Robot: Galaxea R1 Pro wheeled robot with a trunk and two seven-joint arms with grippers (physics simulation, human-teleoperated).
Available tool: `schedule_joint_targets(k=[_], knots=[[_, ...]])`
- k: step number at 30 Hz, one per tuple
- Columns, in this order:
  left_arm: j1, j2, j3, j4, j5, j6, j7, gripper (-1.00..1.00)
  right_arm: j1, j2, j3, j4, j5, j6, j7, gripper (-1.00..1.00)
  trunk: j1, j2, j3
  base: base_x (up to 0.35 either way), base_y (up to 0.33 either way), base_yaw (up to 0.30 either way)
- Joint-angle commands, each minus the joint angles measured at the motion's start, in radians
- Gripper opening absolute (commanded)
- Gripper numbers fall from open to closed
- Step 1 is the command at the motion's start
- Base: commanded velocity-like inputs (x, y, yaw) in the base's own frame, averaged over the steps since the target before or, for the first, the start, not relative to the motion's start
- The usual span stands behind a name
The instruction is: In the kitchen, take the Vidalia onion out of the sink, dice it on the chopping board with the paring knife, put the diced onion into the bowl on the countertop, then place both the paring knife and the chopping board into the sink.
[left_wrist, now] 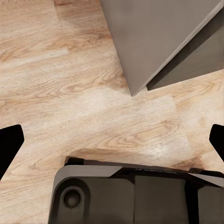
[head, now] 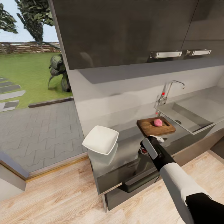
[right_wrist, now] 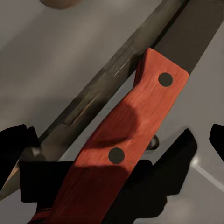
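While the Vidalia onion sits on the chopping board left of the sink, the head view puts the right gripper at the board's seven o'clock on the bench, bowl at nine. Dicing comes next, I judge. Right wrist view alone reveals the paring knife between its jaws; I cannot tell if they clamp it. Left wrist view: left gripper, jaws apart, over floor.
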Motion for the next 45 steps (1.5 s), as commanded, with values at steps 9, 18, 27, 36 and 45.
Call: schedule_joint_targets(k=[9, 18, 27, 36, 45], knots=[[0.0, 0.001, -0.003, -0.001, 0.006, -0.003, 0.006, 1.0, 0.0, 0.002, 0.002, 0.006, 0.004, 0.014, -0.005, 1.0, 0.001, -0.001, -0.002, 0.0, 0.0, 0.0], [0.0, 0.001, -0.002, 0.003, 0.006, -0.003, 0.006, 1.0, 0.0, -0.005, -0.001, 0.004, -0.014, 0.008, -0.005, 1.0, 0.001, -0.001, -0.002, 0.0, 0.0, 0.0], [0.0, 0.001, -0.001, 0.001, 0.006, -0.003, 0.006, 1.0, 0.0, -0.006, -0.029, 0.001, -0.051, 0.007, -0.005, 1.0, 0.001, -0.001, -0.002, 0.0, 0.0, 0.0], [0.0, 0.001, -0.001, -0.003, 0.006, -0.003, 0.006, 1.0, 0.0, -0.005, -0.056, 0.011, -0.055, 0.006, -0.005, 1.0, 0.001, -0.001, -0.002, 0.0, 0.0, 0.0], [0.0, 0.001, -0.001, -0.003, 0.006, -0.003, 0.006, 1.0, 0.0, -0.002, -0.056, 0.011, -0.061, 0.005, -0.005, 1.0, 0.001, -0.001, -0.002, 0.0, 0.0, 0.0]])
